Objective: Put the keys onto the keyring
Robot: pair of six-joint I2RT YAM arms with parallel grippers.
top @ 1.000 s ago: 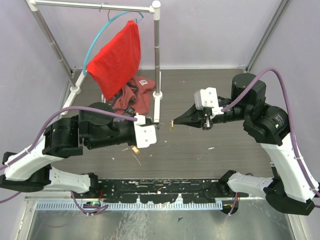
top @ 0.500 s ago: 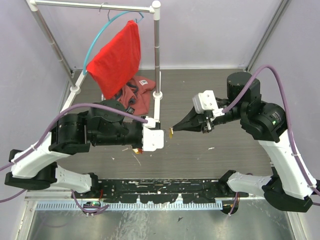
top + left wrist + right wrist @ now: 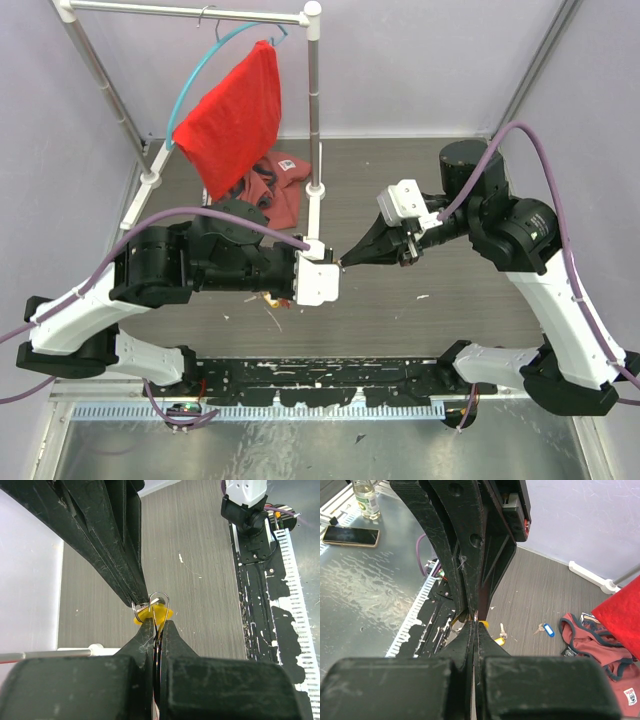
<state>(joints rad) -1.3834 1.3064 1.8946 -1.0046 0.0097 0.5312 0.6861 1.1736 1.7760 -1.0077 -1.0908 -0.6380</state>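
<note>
**A:** Where is the keyring (image 3: 159, 596)?

**B:** It is up off the surface (image 3: 200, 580), held by the left tool (image 3: 158, 624). The fingers are pressed together on it, and in the left wrist view the loop stands out at 12 o'clock from the tips.

**A:** And the right tool (image 3: 474, 624)?

**B:** It seems to be pinching the yellow key (image 3: 150, 614) and reaches in from 11 o'clock, right at the loop. From above, the tools meet nose to nose, the right at 3 o'clock of the left.

**A:** What does the threading turn on?

**B:** Probably on the key's hole meeting the wire's end. The key's long axis is too small to read, and both arms are equally near.
</note>
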